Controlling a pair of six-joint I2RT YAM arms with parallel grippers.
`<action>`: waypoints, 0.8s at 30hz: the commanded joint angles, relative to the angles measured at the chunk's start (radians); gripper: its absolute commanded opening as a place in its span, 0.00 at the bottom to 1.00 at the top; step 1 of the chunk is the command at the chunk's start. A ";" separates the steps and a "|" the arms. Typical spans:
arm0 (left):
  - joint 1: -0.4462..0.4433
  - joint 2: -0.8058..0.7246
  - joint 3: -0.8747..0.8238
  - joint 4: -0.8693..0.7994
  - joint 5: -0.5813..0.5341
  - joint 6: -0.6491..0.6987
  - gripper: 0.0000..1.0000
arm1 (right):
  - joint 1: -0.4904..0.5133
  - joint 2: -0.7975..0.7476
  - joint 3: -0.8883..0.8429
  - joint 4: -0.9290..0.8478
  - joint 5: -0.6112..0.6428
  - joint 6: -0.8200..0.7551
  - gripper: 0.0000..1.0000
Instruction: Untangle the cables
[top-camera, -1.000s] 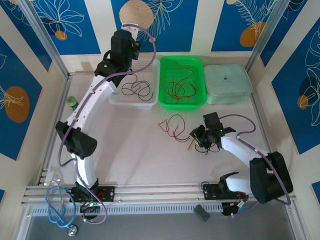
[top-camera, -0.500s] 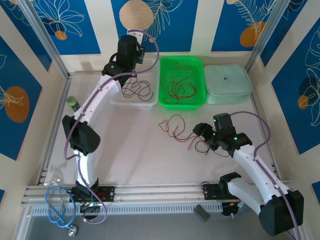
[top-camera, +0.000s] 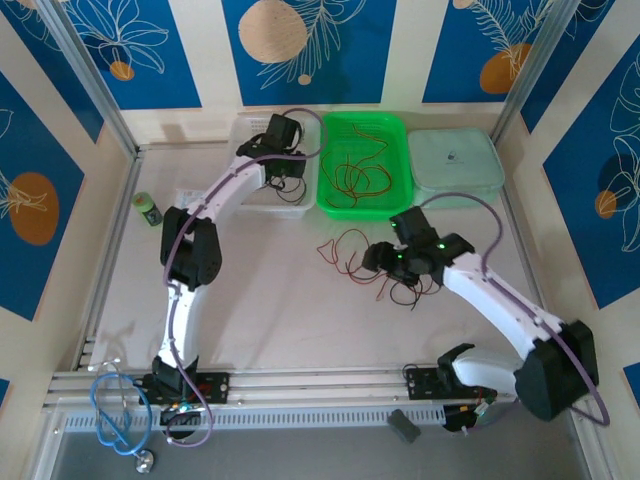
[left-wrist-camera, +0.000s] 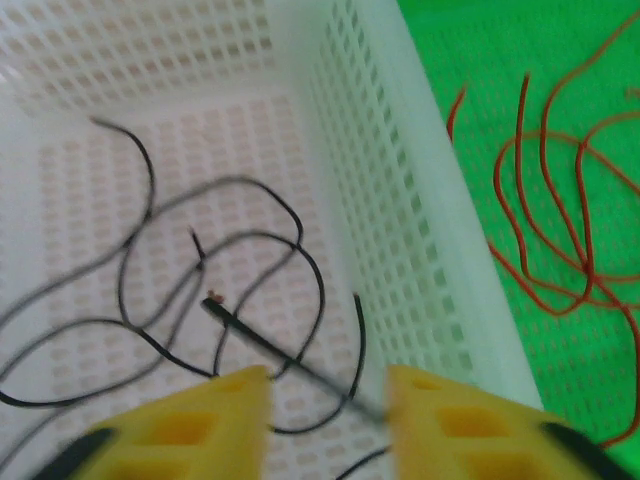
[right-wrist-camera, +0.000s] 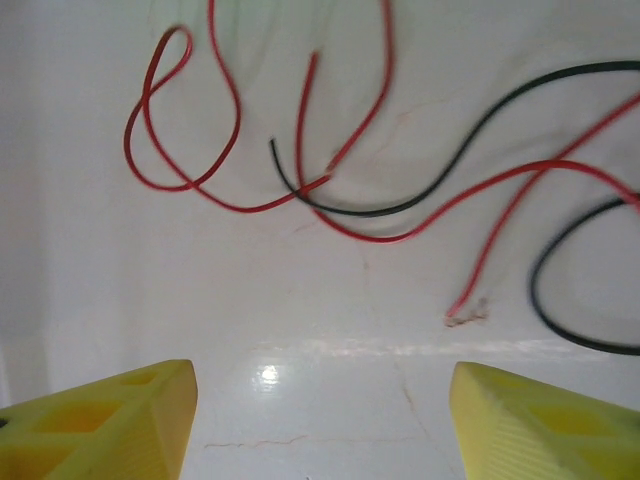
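Note:
The loose cables (top-camera: 348, 252) are thin red and black wires lying on the table in front of the green tray (top-camera: 362, 211). My right gripper (top-camera: 373, 260) hovers over their near side, open and holding nothing (right-wrist-camera: 320, 420); a red wire (right-wrist-camera: 238, 115) and a black wire (right-wrist-camera: 380, 212) lie just ahead of it. My left gripper (top-camera: 288, 178) is above the white basket (top-camera: 248, 200), open (left-wrist-camera: 328, 420). A blurred black wire (left-wrist-camera: 262, 342) runs loose across the gap between its fingers, above other black wires (left-wrist-camera: 318, 270) on the basket floor. Red wires (top-camera: 355, 175) lie in the green tray (left-wrist-camera: 560, 110).
A clear lidded container (top-camera: 455, 170) stands right of the green tray. A small green bottle (top-camera: 147, 208) is at the table's left edge. A coiled blue cable (top-camera: 115, 410) and a small dark block (top-camera: 403, 425) lie near the arm bases.
My left arm has come down from high behind the basket to above it, and its jaws have opened, freeing the black wire. My right gripper has opened and risen above the table cables.

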 joint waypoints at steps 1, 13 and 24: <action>0.007 -0.012 0.048 -0.075 0.092 -0.039 0.65 | 0.073 0.101 0.074 0.039 0.051 -0.062 0.67; -0.001 -0.241 0.008 -0.101 0.169 -0.010 1.00 | 0.142 0.462 0.321 0.101 0.155 -0.137 0.55; -0.019 -0.593 -0.339 -0.032 0.142 -0.057 1.00 | 0.137 0.653 0.477 0.061 0.215 -0.130 0.29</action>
